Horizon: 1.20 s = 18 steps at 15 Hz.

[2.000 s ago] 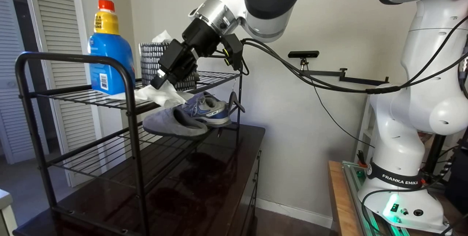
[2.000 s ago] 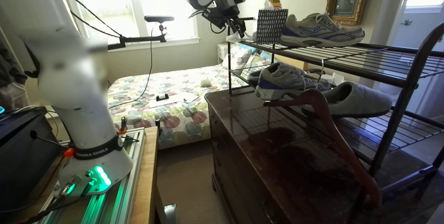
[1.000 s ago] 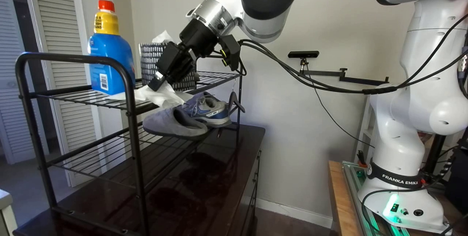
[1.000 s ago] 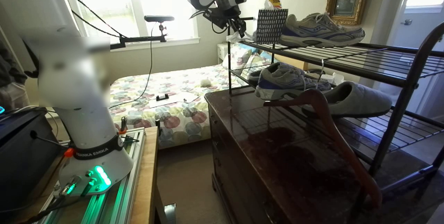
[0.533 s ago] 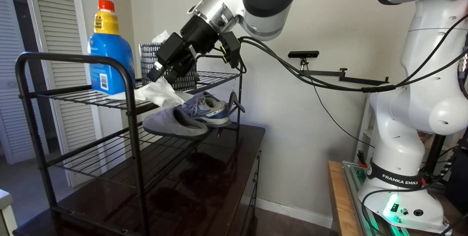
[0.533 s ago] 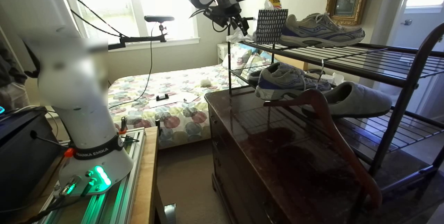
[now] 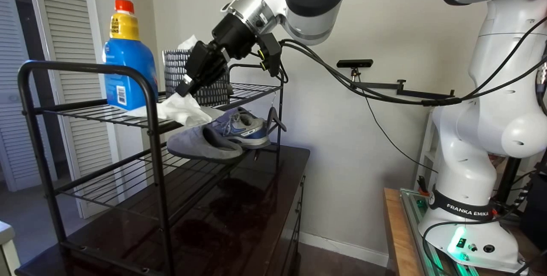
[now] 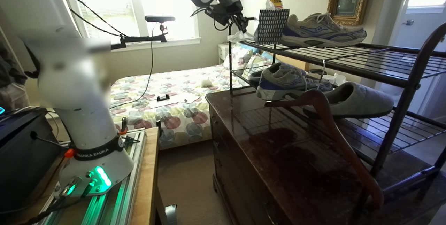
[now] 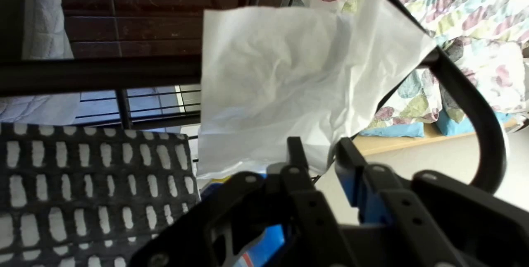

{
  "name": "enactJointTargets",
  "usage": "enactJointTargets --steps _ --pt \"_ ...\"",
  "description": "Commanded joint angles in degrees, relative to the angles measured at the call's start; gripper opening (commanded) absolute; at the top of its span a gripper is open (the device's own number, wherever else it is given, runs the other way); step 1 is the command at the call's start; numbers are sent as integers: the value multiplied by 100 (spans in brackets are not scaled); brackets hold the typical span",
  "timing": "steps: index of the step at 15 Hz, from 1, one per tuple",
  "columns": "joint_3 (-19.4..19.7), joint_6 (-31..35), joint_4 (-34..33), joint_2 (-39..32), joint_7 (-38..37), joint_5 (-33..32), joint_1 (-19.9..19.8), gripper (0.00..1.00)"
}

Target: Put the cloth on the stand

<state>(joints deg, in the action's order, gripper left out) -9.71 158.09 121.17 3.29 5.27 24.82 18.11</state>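
The white cloth [image 7: 181,110] lies loosely crumpled over the end of the top shelf of the black wire stand [image 7: 158,165], its edge drooping over the front rail. It also shows in an exterior view [image 8: 239,37] and, spread out, in the wrist view [image 9: 272,77]. My gripper [image 7: 183,91] is just above the cloth, also in an exterior view [image 8: 244,30]. In the wrist view my gripper [image 9: 320,141] is partly open; a gap shows between its fingertips, and the cloth lies beyond them, not clamped. Whether a fingertip touches the cloth is unclear.
A blue spray bottle [image 7: 129,71] and a patterned tissue box [image 7: 171,71] stand close to the gripper on the top shelf. A sneaker [image 8: 322,31] is further along it. A slipper [image 7: 203,142] and another sneaker [image 7: 244,127] sit on the lower shelf. A hanger [image 8: 334,131] hangs from the stand.
My gripper was down at the cloth's peak; its fingers have moved closer together and it has stayed near the cloth. The cloth has settled a little lower on the shelf.
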Motion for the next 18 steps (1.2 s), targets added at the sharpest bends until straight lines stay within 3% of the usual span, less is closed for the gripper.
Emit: enactJointTargets --steps 1,6,10,13,18 --pt "10 60 12 23 141 182 22 0" --pt "0 -54 -153 -6 243 120 38 0" --pt "-195 -577 -808 -142 302 -633 -105 0" --pt "-264 -895 -1370 -392 583 -842 -85 0" --pt "-413 -588 -2223 -1119 1242 -1144 -91 0"
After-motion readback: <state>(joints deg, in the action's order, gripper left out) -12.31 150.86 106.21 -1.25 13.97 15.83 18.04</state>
